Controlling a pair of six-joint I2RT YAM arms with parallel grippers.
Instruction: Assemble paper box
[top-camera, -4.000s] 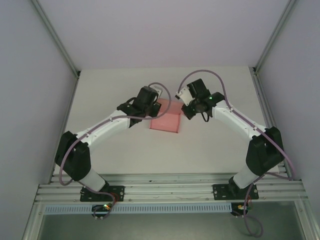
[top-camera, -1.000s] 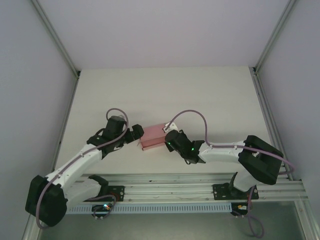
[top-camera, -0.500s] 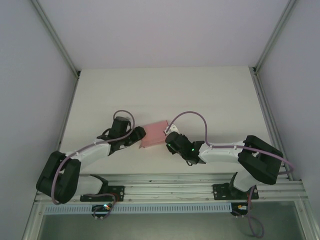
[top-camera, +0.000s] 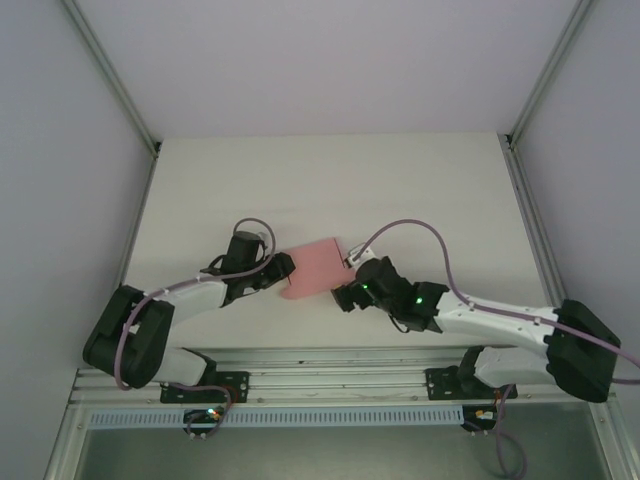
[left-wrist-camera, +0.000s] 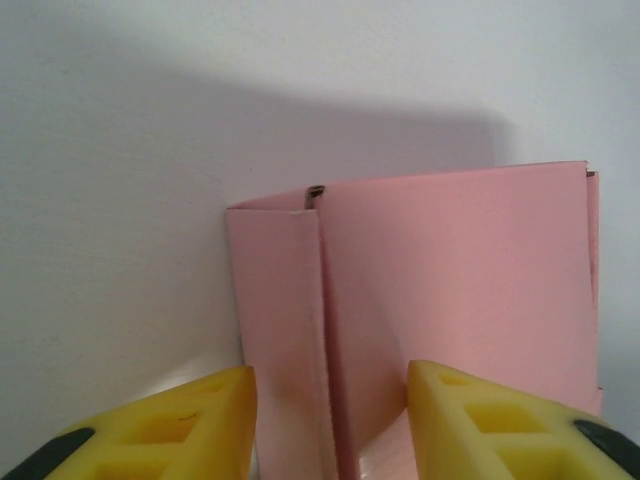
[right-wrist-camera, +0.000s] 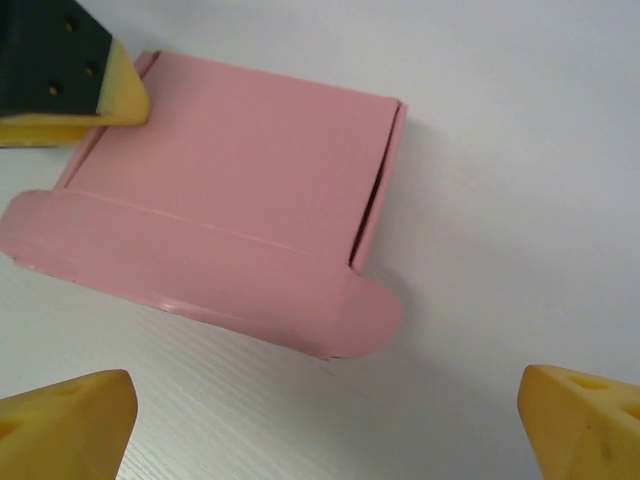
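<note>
**Paper box** (top-camera: 315, 268): pink card, part-folded, lying flat on the table (top-camera: 330, 180) close to the middle of its near edge. 1 long flap (right-wrist-camera: 200, 290) with 2 rounded corners slopes toward my right pincer (top-camera: 344, 294). A narrow side wall (right-wrist-camera: 381, 160) stands along 1 short edge, and a creased strip (left-wrist-camera: 280, 300) runs along the side facing my left pincer (top-camera: 283, 270).

**Step in hand (my judgement):** raising and tucking the flap to close the box. To do it well, I keep the left pincer as an anchor so the light card cannot slide. I bring the right fingertips under the flap's free edge near its middle. I then turn the flap about its crease rather than pushing at 1 corner, which would skew the box. Thin card dents readily, so the pressure should be light.

**Left pincer:** spread, at the box's edge. The strip passes between my 2 yellow pads (left-wrist-camera: 170, 425), and the right wrist view shows 1 pad tip over a box corner. I read this as steadying contact, not a pinch.

**Right pincer:** spread wide and holding nothing. It is just beside the flap, which lies ahead of the fingertips and not between them.
</note>
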